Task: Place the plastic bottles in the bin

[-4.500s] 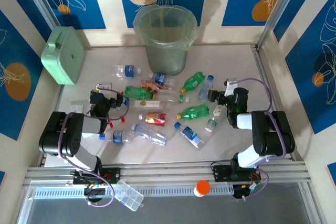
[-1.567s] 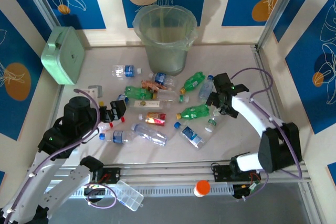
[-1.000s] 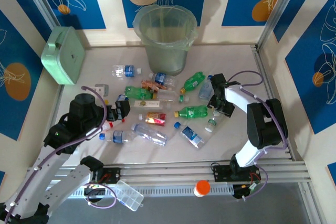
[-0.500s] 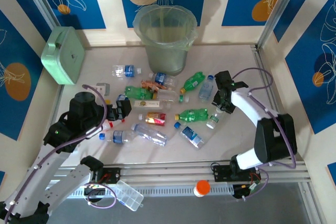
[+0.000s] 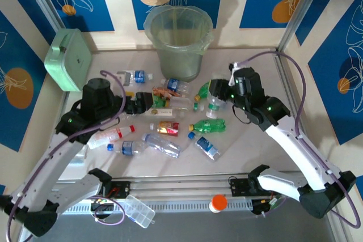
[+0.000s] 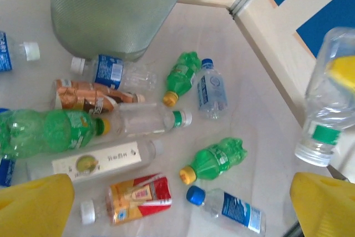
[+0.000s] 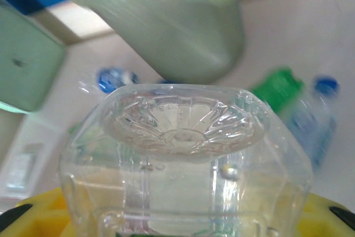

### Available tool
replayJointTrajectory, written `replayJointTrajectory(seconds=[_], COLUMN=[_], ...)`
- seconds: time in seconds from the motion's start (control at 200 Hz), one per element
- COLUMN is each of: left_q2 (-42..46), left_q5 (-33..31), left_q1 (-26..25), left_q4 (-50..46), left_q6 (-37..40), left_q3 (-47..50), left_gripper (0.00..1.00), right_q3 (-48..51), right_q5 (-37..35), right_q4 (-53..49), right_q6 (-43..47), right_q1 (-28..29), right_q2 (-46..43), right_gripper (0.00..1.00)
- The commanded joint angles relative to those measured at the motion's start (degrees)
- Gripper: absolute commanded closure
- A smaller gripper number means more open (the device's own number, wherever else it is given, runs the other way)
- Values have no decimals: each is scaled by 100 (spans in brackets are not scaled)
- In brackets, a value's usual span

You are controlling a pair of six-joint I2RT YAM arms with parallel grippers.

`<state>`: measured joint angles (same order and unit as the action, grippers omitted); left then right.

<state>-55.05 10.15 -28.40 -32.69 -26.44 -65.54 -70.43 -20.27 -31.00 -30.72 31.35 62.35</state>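
- Moved since half a second ago: one clear bottle (image 5: 214,103) with a green label is now hanging above the table (image 5: 255,66) in the right end effector (image 5: 218,91), which is swinging left and far toward the bin (image 5: 178,14). The left arm is reaching farther right into the pile.
- Right end effector: its yellow fingers are clamping the clear bottle's body, and the moulded base is facing the wrist camera with the bin's wall looming behind it. The raised carry is probably meant to take the bottle over the rim rather than into the wall.
- Left end effector (image 5: 144,101): its yellow fingers (image 6: 36,203) are standing wide apart and gripping nothing. They are hovering near a large green bottle (image 6: 50,131), seemingly lining up the next pick.
- Plastic bottles (image 5: 161,144): the rest are lying on their sides across the middle of the table, just near of the bin. By that, the task is only beginning.
- Edges and room: the bin is standing at the far edge against the wall, with open air above the pile leading to it.
- Bare table is lying to the right of the held bottle. A mint green box (image 5: 68,59) is sitting far left, well apart.
- The two end effectors are working well apart, one on each side of the pile.
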Motion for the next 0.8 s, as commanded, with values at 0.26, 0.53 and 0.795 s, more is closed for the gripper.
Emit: replayJointTrajectory(seconds=[0.26,0.53,0.795], left_q2=[-822,-711,-619], left_q5=[-615,-556,-814], left_q1=[-7,-7,-7], left_q4=[987,2118,2325], left_q6=[1192,1158,1142], left_q3=[-635,437,759], left_gripper=[1,1,1], right_q3=[-3560,-7727,-9004], right_q5=[683,1083,1738], right_q4=[1109,296,639], right_q6=[1017,1129,541], right_q1=[-451,-868,-1166], right_q2=[2687,5784,7438], right_gripper=[59,59,59])
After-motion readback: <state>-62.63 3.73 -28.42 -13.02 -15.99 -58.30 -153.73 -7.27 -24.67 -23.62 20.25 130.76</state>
